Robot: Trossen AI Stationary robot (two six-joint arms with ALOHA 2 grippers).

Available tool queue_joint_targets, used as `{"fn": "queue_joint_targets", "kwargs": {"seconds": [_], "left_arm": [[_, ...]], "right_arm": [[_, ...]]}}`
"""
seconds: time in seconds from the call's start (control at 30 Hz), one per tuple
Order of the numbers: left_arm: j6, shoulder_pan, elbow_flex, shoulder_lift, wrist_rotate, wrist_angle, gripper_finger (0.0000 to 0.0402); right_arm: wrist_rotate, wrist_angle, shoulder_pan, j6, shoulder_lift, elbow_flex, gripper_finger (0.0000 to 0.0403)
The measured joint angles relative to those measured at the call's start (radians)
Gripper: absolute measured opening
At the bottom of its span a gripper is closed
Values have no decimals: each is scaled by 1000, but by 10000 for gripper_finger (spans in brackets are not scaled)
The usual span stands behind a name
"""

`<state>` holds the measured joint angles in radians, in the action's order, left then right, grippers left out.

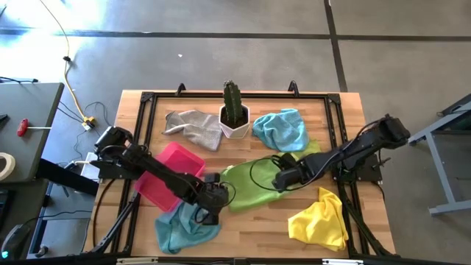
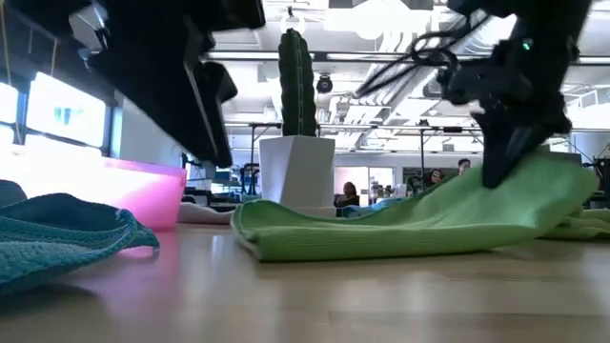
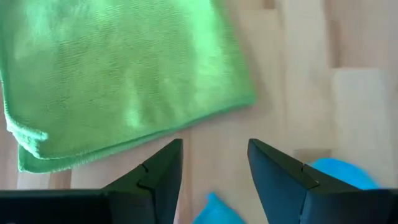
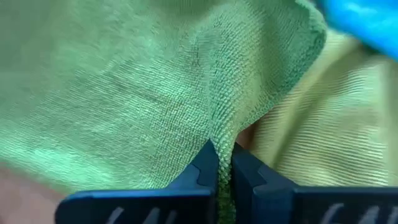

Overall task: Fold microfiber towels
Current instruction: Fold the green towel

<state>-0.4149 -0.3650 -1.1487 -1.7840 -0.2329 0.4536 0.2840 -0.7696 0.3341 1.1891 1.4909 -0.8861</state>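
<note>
Where the bench meets its left edge, the left arm reaches across a pink tray, and the left gripper hangs with its jaws parted and empty above the bare wood, by the teal towel near the front-left corner. A grey towel lies toward the rear edge, beside a white pot with a cactus at the rear centre. The lime green towel lies at the bench's middle, partly folded over itself, one edge lifted. The right gripper is closed on this lifted edge, the cloth pinched between its fingers. A light blue towel lies right of the pot. A yellow towel lies crumpled near the front-right corner.
</note>
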Motion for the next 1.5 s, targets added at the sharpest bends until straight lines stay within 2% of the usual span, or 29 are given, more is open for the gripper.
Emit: {"fn": "queue_joint_targets", "kwargs": {"seconds": [0.27, 0.63, 0.87, 1.07, 1.17, 1.5], "left_arm": [[0, -39, -81, 0, -2, 112, 172], [0, -104, -114, 0, -3, 194, 172], [-1, -138, -114, 0, -6, 214, 172], [-2, -156, -114, 0, -14, 234, 172], [-9, -164, -115, 0, -14, 243, 172], [-11, -189, -114, 0, -14, 258, 172]], "right_arm": [[1, -213, -27, -96, 170, -265, 0], [-48, -294, -26, -234, 491, -657, 0], [-48, -319, -26, -277, 621, -837, 0], [-26, -325, -19, -291, 651, -931, 0], [8, -292, -12, -278, 652, -933, 0], [5, -224, 3, -318, 694, -932, 1]]}}
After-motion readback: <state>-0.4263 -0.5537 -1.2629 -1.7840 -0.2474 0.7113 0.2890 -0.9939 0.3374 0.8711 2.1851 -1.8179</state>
